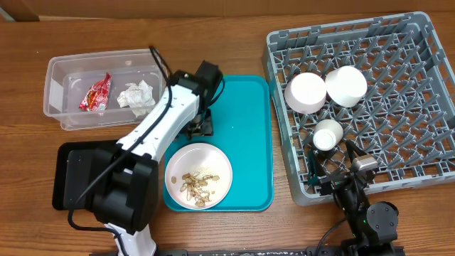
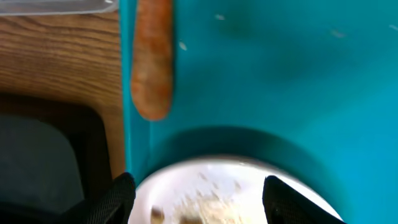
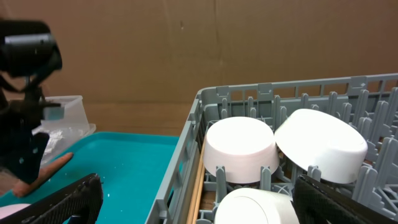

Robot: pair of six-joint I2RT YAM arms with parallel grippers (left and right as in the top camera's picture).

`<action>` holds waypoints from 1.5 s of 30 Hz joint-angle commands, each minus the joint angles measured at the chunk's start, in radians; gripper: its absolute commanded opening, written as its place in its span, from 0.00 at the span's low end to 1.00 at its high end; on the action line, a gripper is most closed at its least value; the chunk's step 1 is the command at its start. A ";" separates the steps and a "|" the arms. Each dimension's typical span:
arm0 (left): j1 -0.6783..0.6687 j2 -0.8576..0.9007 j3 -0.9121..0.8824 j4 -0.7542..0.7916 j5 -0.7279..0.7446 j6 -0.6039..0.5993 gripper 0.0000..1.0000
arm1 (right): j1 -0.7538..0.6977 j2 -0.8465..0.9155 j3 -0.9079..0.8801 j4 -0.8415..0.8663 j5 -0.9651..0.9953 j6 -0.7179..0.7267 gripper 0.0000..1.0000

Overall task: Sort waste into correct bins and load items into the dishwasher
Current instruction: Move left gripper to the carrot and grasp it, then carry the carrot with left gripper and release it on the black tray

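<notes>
My left gripper [image 1: 201,128] [image 2: 205,205] is open and empty, low over the teal tray, its fingers either side of the far rim of a white plate [image 1: 178,160] [image 2: 249,177] holding tan food scraps [image 1: 199,183]. A small orange carrot [image 2: 152,62] [image 3: 46,168] lies along the tray's left edge, just beyond the fingers. The clear tub [image 1: 60,78] holds a red wrapper [image 1: 96,94] and a white napkin [image 1: 137,96]. The grey dish rack [image 1: 419,43] holds two upturned bowls [image 1: 306,92] [image 1: 346,85], a cup [image 1: 328,135] and chopsticks [image 3: 199,180]. My right gripper [image 1: 334,167] [image 3: 205,205] is open at the rack's front edge.
The teal tray [image 1: 249,142] lies between the tub and the rack. The black tray [image 1: 75,174] sits front left, partly hidden by my left arm. A cardboard wall stands behind the table.
</notes>
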 commanded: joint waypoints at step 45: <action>0.072 -0.005 -0.264 0.484 0.091 0.056 0.41 | -0.003 -0.010 -0.010 0.004 -0.001 0.005 1.00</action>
